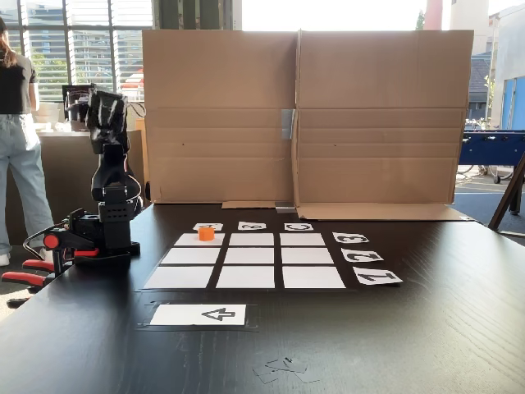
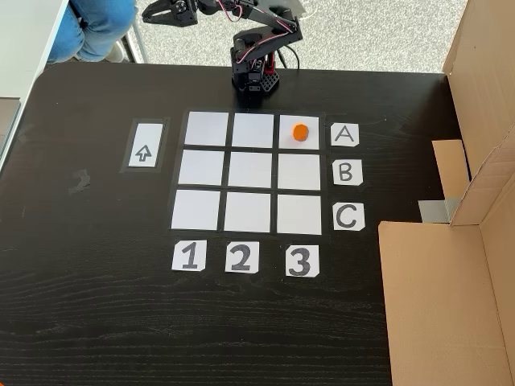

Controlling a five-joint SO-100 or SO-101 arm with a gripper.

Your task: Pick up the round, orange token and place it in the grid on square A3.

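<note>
the jaws (image 2: 154, 11) stand apart and hold nothing, up at the 11 o'clock edge of a fixed view, stretched out beyond the bench rim over the pale floor. the arm (image 2: 257, 36) folds back from them to its base (image 2: 256, 80), which sits on the bench (image 2: 80, 305) at 12 o'clock from the grid, just beside the top middle cell. in a fixed view from the front the arm (image 1: 111, 176) rises folded at 9 o'clock, with red-handled clamps (image 1: 33, 275) at the bench edge beside it.

the token (image 2: 300, 132) lies inside square a3 (image 2: 299, 121), the grid's 1 o'clock corner cell, next to the a card (image 2: 344, 135) and in line with the 3 card (image 2: 302, 260). in the front view the token (image 1: 206, 234) sits on the far left cell. the grid (image 2: 249, 173) has its other cells bare. the arrow card (image 2: 145, 145) lies at 9 o'clock from the grid. cardboard panels (image 2: 451, 297) stand at 4 o'clock. a person (image 1: 18, 131) stands behind at the far left.
</note>
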